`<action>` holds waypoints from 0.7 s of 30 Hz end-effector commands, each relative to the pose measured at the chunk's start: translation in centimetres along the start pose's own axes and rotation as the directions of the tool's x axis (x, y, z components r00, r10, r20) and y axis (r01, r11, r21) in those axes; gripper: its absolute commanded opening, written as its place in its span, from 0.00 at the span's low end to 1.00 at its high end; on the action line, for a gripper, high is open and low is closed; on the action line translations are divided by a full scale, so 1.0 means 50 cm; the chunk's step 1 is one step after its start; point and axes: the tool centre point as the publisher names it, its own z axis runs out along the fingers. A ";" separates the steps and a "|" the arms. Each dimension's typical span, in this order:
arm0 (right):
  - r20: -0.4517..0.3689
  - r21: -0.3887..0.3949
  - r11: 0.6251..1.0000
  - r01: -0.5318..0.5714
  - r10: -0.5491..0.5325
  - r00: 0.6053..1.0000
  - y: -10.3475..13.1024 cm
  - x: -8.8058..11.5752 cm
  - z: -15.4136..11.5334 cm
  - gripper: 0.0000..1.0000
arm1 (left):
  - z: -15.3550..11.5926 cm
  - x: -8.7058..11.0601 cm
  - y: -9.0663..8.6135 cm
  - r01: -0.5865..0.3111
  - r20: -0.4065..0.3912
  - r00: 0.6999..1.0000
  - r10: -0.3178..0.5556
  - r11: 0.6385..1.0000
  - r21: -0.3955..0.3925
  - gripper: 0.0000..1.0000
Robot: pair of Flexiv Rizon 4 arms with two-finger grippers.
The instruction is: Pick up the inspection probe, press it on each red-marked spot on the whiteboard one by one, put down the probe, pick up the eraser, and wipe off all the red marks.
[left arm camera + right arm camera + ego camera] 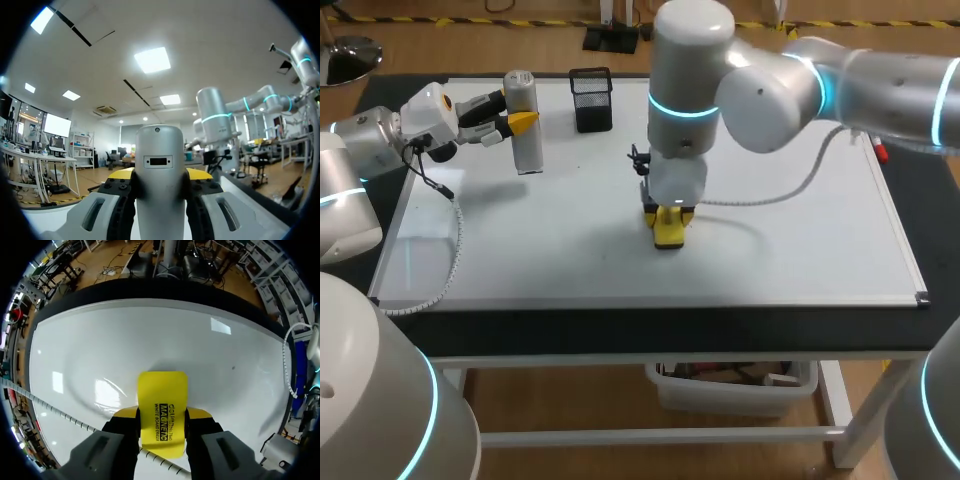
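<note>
Whiteboard (800,250) lies flat on the dark surface (620,335) and covers most of it.

Head view: my left pincer (520,122) comes in level over the board's far left part. It is clamped on the probe (525,140), a grey cylinder standing upright. Its lower end is clear of the board. Black mesh cup (592,98) stands near it at the far edge. My right pincer (668,215) points straight down at mid-board and grips the yellow eraser (668,232). Only the eraser's lower end shows under the wrist.

Left wrist view: the probe (160,170) fills the gap between both yellow tips, rounded top up. This view looks out level, past the probe, to my right arm (215,125).

Right wrist view: the eraser (162,412) is pinched from both sides, its broad printed face toward the camera, with white board ahead. Contact with the board: cannot tell.
</note>
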 end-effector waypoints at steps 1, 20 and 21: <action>-0.006 -0.021 1.000 0.000 0.000 1.000 -0.014 -0.007 0.016 0.00 | 0.000 0.000 0.000 -0.002 -0.002 1.000 0.002 1.000 0.003 0.00; -0.022 -0.028 0.993 -0.116 0.116 0.993 -0.002 0.094 0.020 0.00 | 0.000 0.000 0.000 -0.002 -0.002 1.000 0.002 1.000 0.003 0.00; -0.024 -0.027 0.992 -0.122 0.121 0.992 -0.001 0.099 0.020 0.00 | 0.000 0.000 0.000 -0.002 -0.002 1.000 0.002 1.000 0.003 0.00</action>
